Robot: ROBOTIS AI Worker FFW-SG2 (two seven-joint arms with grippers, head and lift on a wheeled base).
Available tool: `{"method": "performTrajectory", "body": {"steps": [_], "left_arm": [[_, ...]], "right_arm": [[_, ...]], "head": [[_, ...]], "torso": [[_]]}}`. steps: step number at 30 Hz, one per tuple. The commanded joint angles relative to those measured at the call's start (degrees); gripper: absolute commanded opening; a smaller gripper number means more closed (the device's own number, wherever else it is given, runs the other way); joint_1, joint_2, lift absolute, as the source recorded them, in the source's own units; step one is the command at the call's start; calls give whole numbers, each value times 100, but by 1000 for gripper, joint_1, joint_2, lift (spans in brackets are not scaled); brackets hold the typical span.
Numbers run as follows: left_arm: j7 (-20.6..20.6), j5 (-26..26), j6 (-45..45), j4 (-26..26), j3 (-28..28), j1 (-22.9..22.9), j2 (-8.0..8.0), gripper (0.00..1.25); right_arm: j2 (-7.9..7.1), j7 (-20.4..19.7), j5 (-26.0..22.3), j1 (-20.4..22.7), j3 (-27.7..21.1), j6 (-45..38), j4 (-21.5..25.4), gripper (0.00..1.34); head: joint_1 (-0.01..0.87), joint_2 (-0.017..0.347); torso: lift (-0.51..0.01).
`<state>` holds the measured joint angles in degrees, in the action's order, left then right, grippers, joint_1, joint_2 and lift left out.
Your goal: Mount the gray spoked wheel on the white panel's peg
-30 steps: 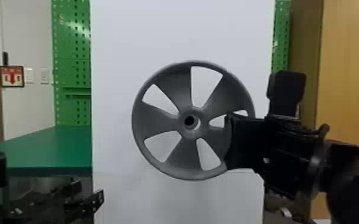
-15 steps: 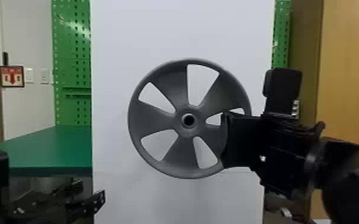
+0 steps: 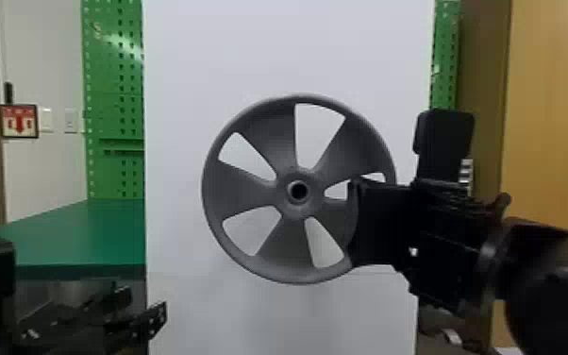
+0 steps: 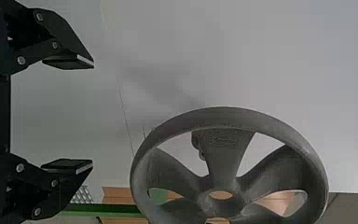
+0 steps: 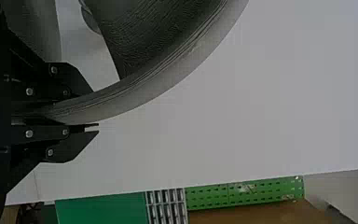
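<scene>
Head view: holding gray spoked wheel [image 3: 292, 231] by the rim, hub [image 3: 298, 207] out to the left

Upright, nearly face-on, in front of the white panel [image 3: 193, 71]. Clamped on the robot's right side of the rim by the right gripper [image 5: 95, 108], with fingers closed on either side in the right wrist view. To the left of that claw, inward across the spokes: the hub, with its axle line running toward the panel, roughly crosswise to the fingers. Left gripper [image 4: 93, 113] farther off, low at left, fingers spread, empty.

Tan colour visible through the bore in the left wrist view, so probably off the peg. Hard to judge the alignment. Next, likely: steer by the hub rather than by the claw, then press straight toward the panel. Possible trouble with so off-centre a hold: tilting or twisting at first contact.
</scene>
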<state>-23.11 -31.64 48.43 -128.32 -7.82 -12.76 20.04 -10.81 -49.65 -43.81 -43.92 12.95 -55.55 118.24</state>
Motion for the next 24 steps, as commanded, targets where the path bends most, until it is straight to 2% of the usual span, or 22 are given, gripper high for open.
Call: {"method": "performTrajectory", "body": {"steps": [1, 24], "left_arm": [[0, -1, 0, 0, 0, 1, 0, 756], [0, -1, 0, 0, 26, -8, 0, 755]], "right_arm": [[-9, 0, 12, 6, -3, 9, -12, 161], [0, 0, 136, -38, -12, 167, -240, 161]], "head": [[91, -8], [91, -8]], "torso": [[-481], [-481]]}}
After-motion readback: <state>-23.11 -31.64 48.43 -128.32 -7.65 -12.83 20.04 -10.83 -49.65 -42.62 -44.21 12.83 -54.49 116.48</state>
